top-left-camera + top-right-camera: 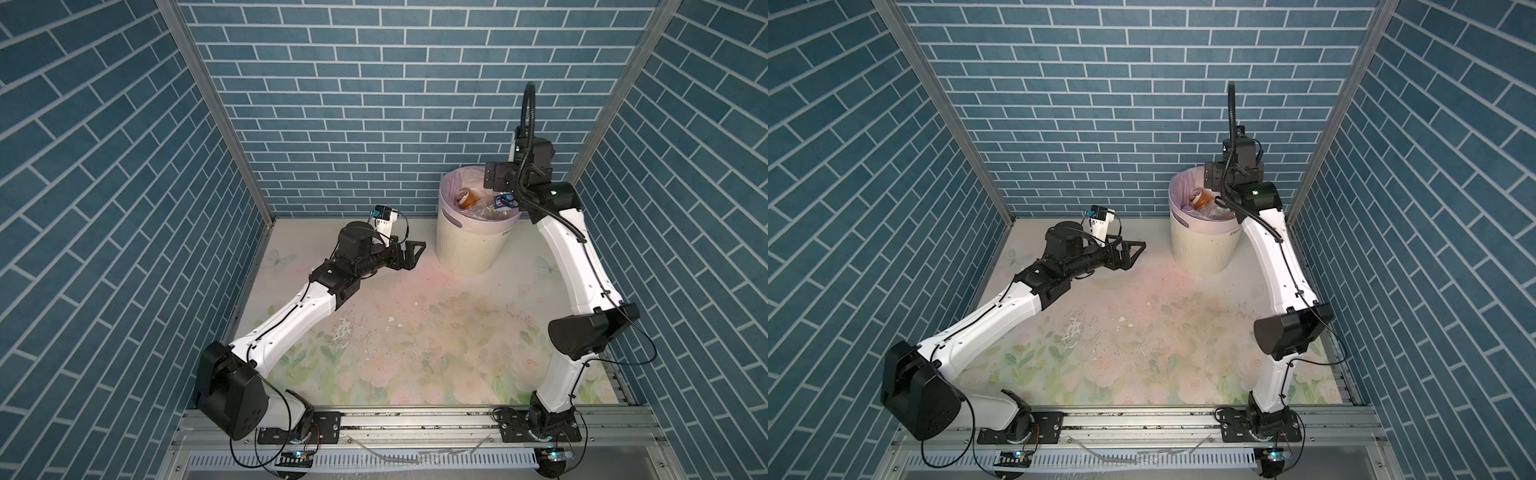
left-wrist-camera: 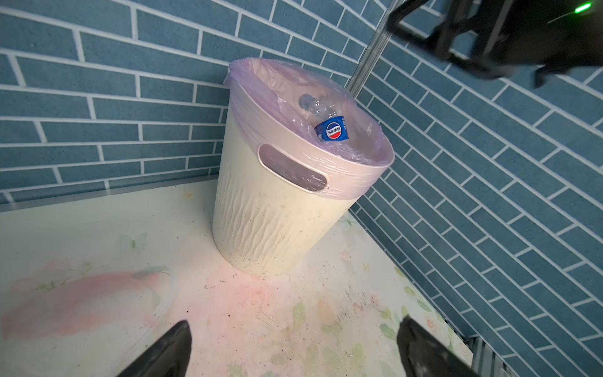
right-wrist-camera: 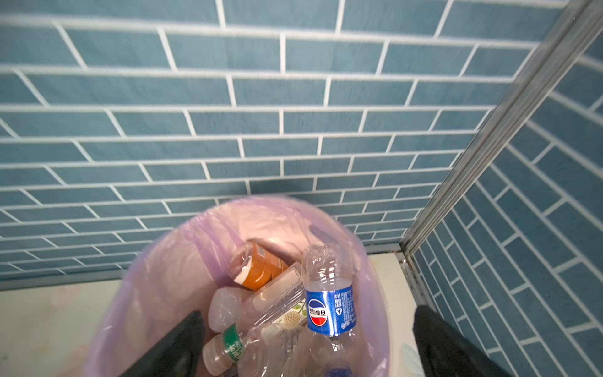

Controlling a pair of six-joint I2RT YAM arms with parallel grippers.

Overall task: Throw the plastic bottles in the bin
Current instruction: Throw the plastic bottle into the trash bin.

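Bottles lie heaped inside the bin, which stands on the floral worktop in the far corner by the right wall, lined with a pale lilac bag. Above its mouth hangs the right hand, fingers spread wide and gripping nothing. A clear bottle with a blue label lies in the bin below them (the label shows over the rim in the left wrist view). An orange-brown bottle and a green-labelled one lie beside it. The left hand is open and empty, facing the bin without touching it.
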